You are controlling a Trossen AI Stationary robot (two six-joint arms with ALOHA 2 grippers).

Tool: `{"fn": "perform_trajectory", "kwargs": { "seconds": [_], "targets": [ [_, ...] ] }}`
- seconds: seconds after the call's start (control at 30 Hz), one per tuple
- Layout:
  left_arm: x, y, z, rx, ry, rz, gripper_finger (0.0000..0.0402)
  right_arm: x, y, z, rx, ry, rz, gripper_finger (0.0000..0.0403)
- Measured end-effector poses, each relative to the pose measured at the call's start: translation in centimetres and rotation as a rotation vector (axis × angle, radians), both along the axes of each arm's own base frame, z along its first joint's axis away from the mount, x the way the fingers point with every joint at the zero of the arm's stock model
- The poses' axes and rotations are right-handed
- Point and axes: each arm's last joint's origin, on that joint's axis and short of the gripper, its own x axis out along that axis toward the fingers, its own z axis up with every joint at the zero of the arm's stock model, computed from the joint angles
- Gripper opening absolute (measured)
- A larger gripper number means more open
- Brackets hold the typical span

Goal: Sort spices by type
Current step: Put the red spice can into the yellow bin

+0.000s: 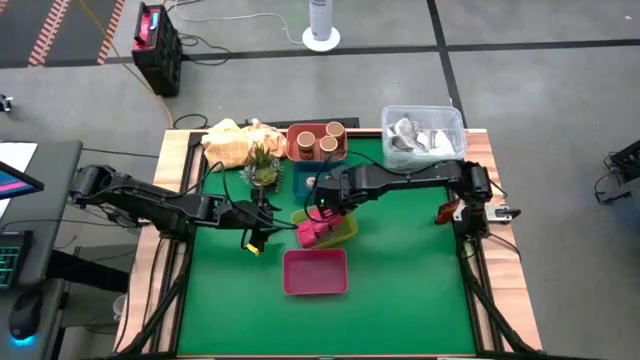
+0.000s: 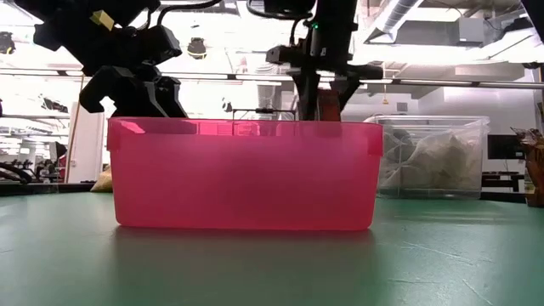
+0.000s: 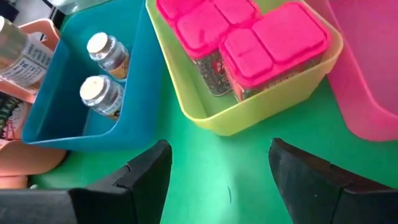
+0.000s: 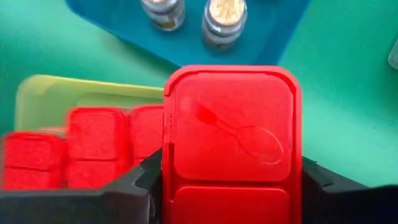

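Note:
My right gripper [image 1: 322, 207] is shut on a pink-red cube packet [image 4: 231, 134], over the far end of the yellow-green tray [image 1: 345, 228]. That tray holds several more pink-red cube packets [image 3: 245, 31]. Two tiny pale-topped jars [image 3: 102, 68] stand in the blue tray [image 3: 134, 106]. Three round tan-lidded jars [image 1: 320, 140] stand in the orange tray [image 1: 292, 150]. My left gripper [image 3: 217, 174] is open and empty, low over the green mat, left of the yellow-green tray. It also shows in the high view [image 1: 262, 212]. A small red piece shows. My right gripper pinches the packet by two opposite side walls [image 4: 166, 168], just under its red lid, between the two fingers [image 4: 146, 183]. The fingers come from above, pointing down. The packet stays upright, lid up. Its underside is hidden by the packet itself.
An empty pink tray [image 1: 315, 272] stands nearest the front edge and fills the low view [image 2: 242, 174]. A clear plastic tub [image 1: 423, 135] with silvery wrappers is at the far right. A small plant [image 1: 262, 168] and tan cloth [image 1: 232, 140] lie far left.

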Motion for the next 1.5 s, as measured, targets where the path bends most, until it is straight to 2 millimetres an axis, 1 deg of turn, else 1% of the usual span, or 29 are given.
{"fn": "perform_trajectory", "kwargs": {
  "seconds": [0.1,0.23,0.33,0.43,0.53,0.6,0.7,0.83,0.93,1.03,1.17,1.3,1.4,1.5],
  "targets": [
    [-0.1,0.0,-0.1,0.0,0.016,0.001,0.0256,-0.2,-0.4,0.9,-0.007,0.015,0.01,0.0226],
    [-0.2,0.0,-0.2,-0.004,0.028,0.005,0.0256,-1.2,-0.7,2.2,-0.072,0.11,0.002,0.0238],
    [-0.3,0.0,-0.3,-0.013,0.037,0.012,0.0256,-2.2,-0.9,2.1,-0.108,0.209,-0.023,0.0239],
    [-0.3,0.0,-0.3,-0.02,0.035,0.018,0.0256,-2.2,-0.9,0.9,-0.119,0.224,-0.01,0.023],
    [-0.3,0.0,-0.3,-0.024,0.032,0.021,0.0256,-2.3,-0.8,-1.0,-0.104,0.262,0.026,0.0227],
    [-0.3,0.0,-0.3,-0.031,0.033,0.023,0.0256,-2.4,-0.9,-2.3,-0.075,0.278,0.054,0.0234],
    [-0.5,-0.1,-0.3,-0.057,0.042,0.003,0.0256,-2.2,-0.9,-3.8,-0.064,0.257,0.083,0.0246],
    [-0.6,-0.1,-0.3,-0.07,0.047,-0.005,0.0256,-2.2,-0.9,-4.6,-0.044,0.258,0.137,0.0248],
    [-0.6,-0.1,-0.2,-0.07,0.042,-0.005,0.0256,-2.9,-1.0,-4.8,-0.04,0.282,0.155,0.0245],
    [-0.5,-0.1,-0.2,-0.069,0.03,-0.033,0.0256,-4.0,-1.2,-4.6,-0.029,0.234,0.158,0.0245],
    [0.0,-0.5,0.0,-0.117,-0.074,-0.154,0.0256,-6.2,-1.3,-4.2,-0.014,0.171,0.142,0.0249],
    [0.5,-0.6,0.9,-0.135,-0.181,-0.173,0.0256,-8.1,-1.1,-3.5,-0.02,0.092,0.131,0.0255],
    [1.1,-0.7,1.4,-0.154,-0.262,-0.169,0.0256,-8.9,-1.1,-3.8,-0.023,0.054,0.137,0.0256],
    [1.9,-0.8,1.4,-0.183,-0.271,-0.165,0.0256,-9.0,-1.0,-3.9,-0.032,0.015,0.155,0.0256]
  ]
}}
